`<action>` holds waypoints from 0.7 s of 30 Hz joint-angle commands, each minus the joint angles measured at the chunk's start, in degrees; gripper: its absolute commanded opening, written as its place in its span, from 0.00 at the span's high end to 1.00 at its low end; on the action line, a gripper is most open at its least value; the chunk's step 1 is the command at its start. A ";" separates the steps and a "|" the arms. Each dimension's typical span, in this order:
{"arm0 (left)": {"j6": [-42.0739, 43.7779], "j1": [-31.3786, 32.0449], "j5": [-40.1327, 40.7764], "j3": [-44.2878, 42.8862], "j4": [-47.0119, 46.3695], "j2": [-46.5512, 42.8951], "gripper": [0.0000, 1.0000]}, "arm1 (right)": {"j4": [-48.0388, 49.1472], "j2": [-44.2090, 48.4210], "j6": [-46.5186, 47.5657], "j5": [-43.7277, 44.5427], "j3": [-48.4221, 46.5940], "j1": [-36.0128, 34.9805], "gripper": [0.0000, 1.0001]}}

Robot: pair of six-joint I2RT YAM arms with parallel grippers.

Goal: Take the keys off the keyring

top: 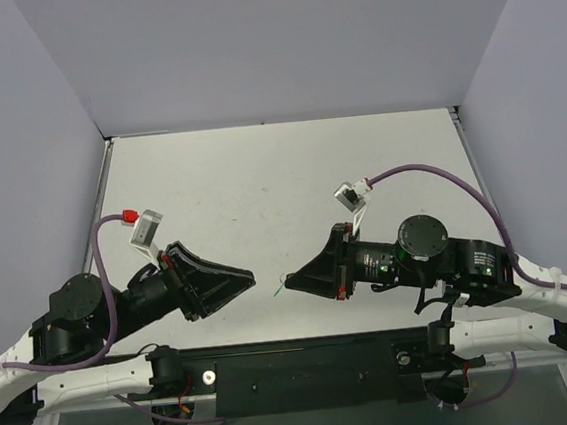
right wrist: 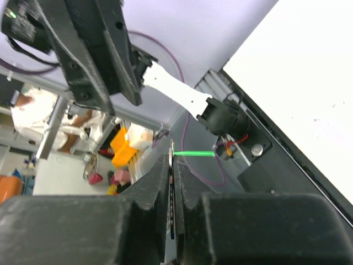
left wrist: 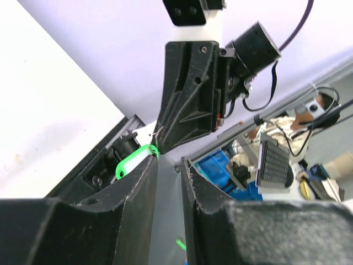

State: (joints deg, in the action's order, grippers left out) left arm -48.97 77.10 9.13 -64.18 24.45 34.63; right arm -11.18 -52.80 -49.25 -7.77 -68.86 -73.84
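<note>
Checking in from the remote station. In the overhead view both arms sit low in the frame, over the near edge of the white worktop (top: 261,185), with their tips pointing at each other just below the middle.

The right end effector (top: 288,282) comes in from the right. On its own wrist cam the two fingers are pressed together. The green keyring (right wrist: 193,154) pokes out sideways from the very tip, seen edge-on as a thin green line. So that one is clamped on the keyring. There's also a thin pale sliver (right wrist: 172,165) sitting in the seam between the fingers, too small for me to tell what it is.

The left end effector (top: 247,274) comes in from the left. Its wrist cam shows its fingers (left wrist: 144,182) standing apart with a narrow gap and nothing between them. In that view the keyring sits just left of centre, hanging off the other arm's tip, close to the left fingertips. I can't tell if they touch.
</note>
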 commanded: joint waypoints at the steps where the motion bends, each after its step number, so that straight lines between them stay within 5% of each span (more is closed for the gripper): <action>1: -2.79 0.07 5.90 3.45 -11.69 -0.53 0.67 | 8.54 2.17 -1.81 5.83 1.09 0.28 1.00; 21: -3.76 0.24 2.48 5.73 -19.61 4.13 0.71 | 10.65 1.73 -2.07 4.69 0.66 0.19 1.00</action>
State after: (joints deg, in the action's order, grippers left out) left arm -52.34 77.17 12.38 -58.52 8.80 39.07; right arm -3.77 -51.31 -51.40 -3.75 -67.85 -73.87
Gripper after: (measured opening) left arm 0.288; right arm 0.007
